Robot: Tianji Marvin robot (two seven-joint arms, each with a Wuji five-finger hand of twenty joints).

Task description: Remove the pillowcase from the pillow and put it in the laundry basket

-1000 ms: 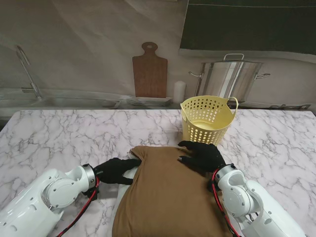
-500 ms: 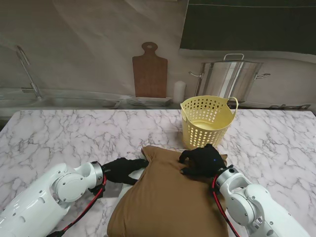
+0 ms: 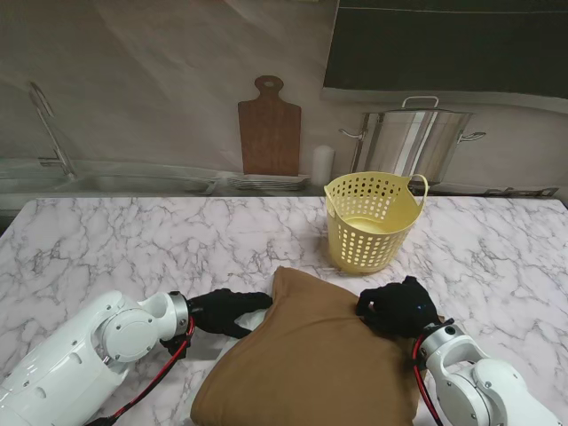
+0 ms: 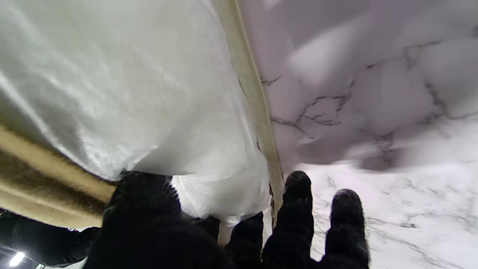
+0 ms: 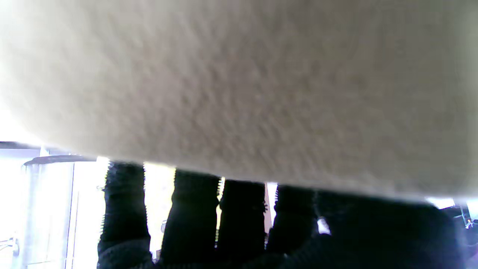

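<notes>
Pillowcase [image 3: 306, 359] has slid toward us since a second ago: our right hand [image 3: 399, 308] grips its far corner, left hand [image 3: 224, 311] apparently pinches the white pillow [image 4: 123, 93] inside.

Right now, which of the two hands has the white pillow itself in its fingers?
The left hand: its fingers pinch white pillow; the right hand grips brown pillowcase.

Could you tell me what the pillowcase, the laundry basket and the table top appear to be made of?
Pillowcase: brown woven cloth, matte, creasing softly. Laundry basket: pale yellow, probably moulded plastic, with perforated walls. Table top: white marble or a marble-look surface, grey-veined, smooth.
</notes>
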